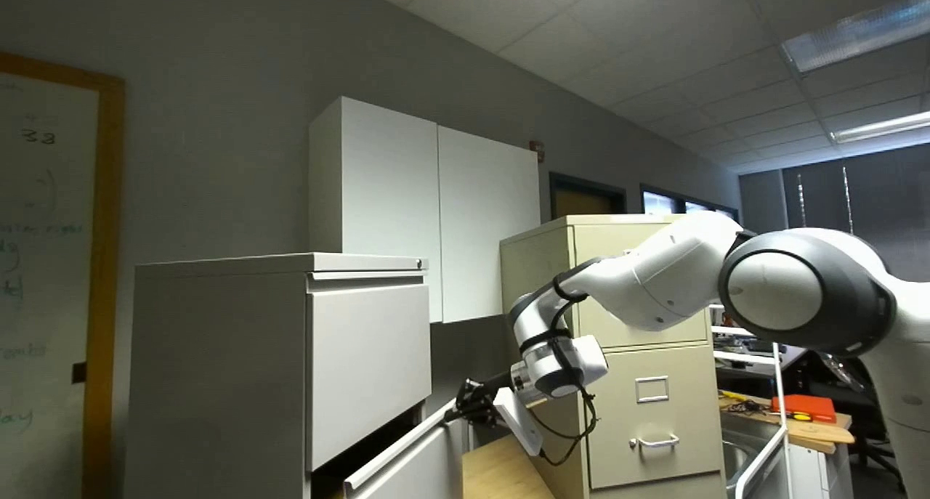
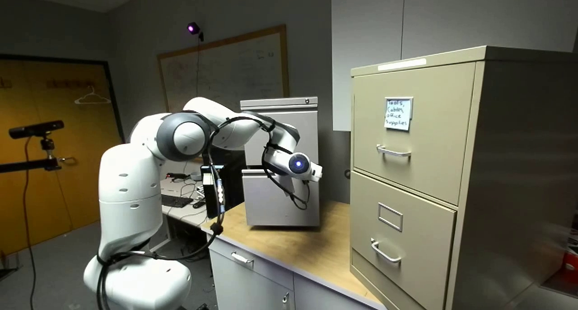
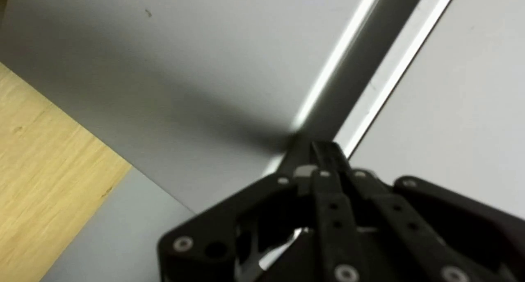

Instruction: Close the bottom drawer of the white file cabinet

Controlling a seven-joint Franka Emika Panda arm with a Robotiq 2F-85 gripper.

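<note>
The white file cabinet stands on a wooden top, and it also shows in an exterior view behind the arm. Its bottom drawer sticks out beyond the upper drawer front, with a dark gap behind its top edge. The drawer's flat front also shows in an exterior view and fills the left of the wrist view. My gripper is at the drawer's top edge near its far corner. In the wrist view the fingertips are together with nothing seen between them, at the drawer's upper edge. Exact contact is unclear.
A beige handled-drawer cabinet stands close beside the arm. The wooden counter runs below both cabinets. A white two-door cupboard hangs on the wall. A desk with a keyboard is behind the arm.
</note>
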